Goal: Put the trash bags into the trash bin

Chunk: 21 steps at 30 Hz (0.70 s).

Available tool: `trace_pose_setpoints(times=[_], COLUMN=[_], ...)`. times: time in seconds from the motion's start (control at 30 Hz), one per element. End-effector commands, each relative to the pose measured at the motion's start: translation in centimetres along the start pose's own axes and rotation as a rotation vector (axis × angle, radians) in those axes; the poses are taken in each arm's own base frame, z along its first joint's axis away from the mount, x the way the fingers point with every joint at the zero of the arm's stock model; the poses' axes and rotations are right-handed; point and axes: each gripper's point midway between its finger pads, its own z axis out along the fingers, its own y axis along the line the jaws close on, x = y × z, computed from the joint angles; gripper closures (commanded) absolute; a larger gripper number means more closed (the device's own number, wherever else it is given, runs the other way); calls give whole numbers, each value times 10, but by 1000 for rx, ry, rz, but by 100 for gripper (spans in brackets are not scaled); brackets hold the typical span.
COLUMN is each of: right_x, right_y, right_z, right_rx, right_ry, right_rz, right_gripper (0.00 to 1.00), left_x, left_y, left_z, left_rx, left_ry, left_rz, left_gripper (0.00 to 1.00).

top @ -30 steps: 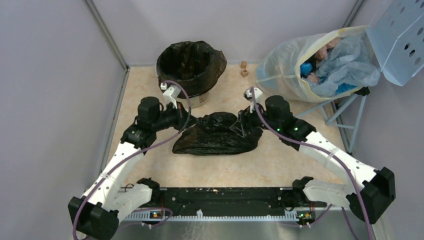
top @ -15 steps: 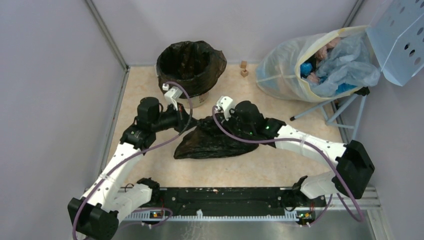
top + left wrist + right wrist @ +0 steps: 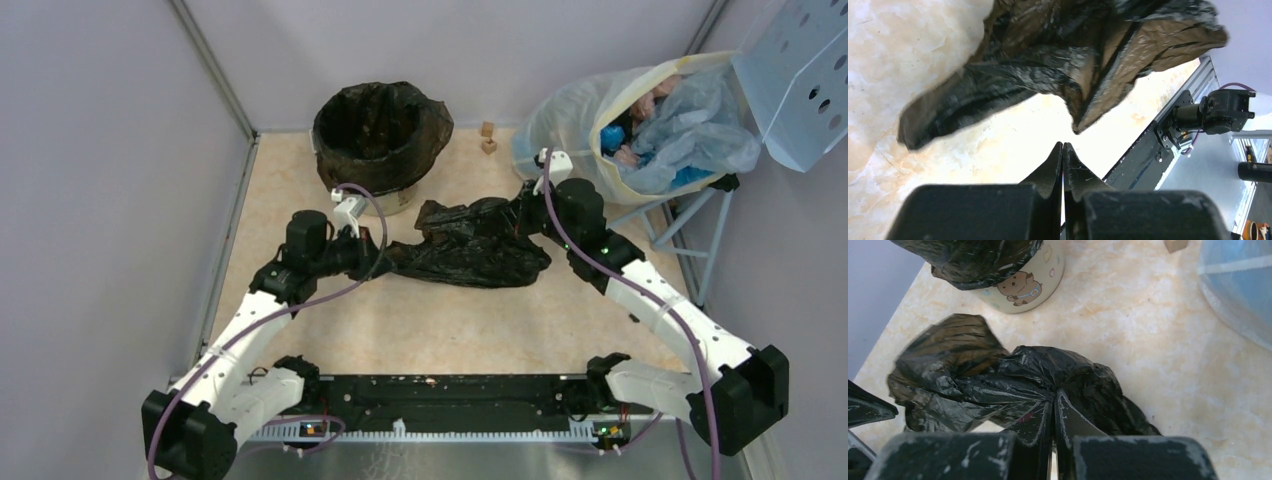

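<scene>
The bag's shift toward the far right is the main change. Half a second ago the trash bag [image 3: 470,240] lay bunched at the middle of the tabletop with the right arm reaching over it. Now the right gripper [image 3: 522,213] has swung toward the far right corner, near the translucent sack [image 3: 560,140], and has pulled the bag along with it. Its fingers are pressed together on a fold of the bag, as the right wrist view shows. The left gripper [image 3: 383,257] sits at the bag's left end. Its fingers are together too, but in its own view the film hangs just beyond the tips, so I judge it holds nothing. The trash bin [image 3: 432,125] stands near the far left corner, and the bag is not in it. The pull went away from the bin, so the carrying toward it is not yet done.
</scene>
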Motion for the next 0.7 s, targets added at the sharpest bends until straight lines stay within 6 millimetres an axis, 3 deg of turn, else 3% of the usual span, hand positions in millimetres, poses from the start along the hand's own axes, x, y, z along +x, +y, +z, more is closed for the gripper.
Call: trace_pose_setpoints(times=[0.0,0.1,0.17,0.23,0.33,0.47,0.57,0.67], right_x=[8,8,6,3,3,8,12,16], right_y=[4,7,12,17,24,28,31,33], right_z=[-8,-12,-14,-16,-18,-18,-19,-20], right_rx=[-22,-47,-75,-107,-141,-164,-186,-202], right_ry=[36,25,15,7,15,38,45,52], right_rz=[87,83,77,71,68,70,73,82], right_gripper=[100,100,100,100,100,100,100,100], left_x=[-12,-19,-24,-31,-44,-46,-38,-43], left_y=[-18,-38,-47,-44,-40,-49,-50,-53], left_z=[-3,-10,-15,-17,-18,-8,4,13], left_rx=[85,174,207,170,128,197,247,270], left_ry=[-28,-39,-57,-89,-133,-128,-107,-148], left_rz=[42,94,130,153,163,53,-85,-113], left_gripper=[95,80,61,38,18,7,5,5])
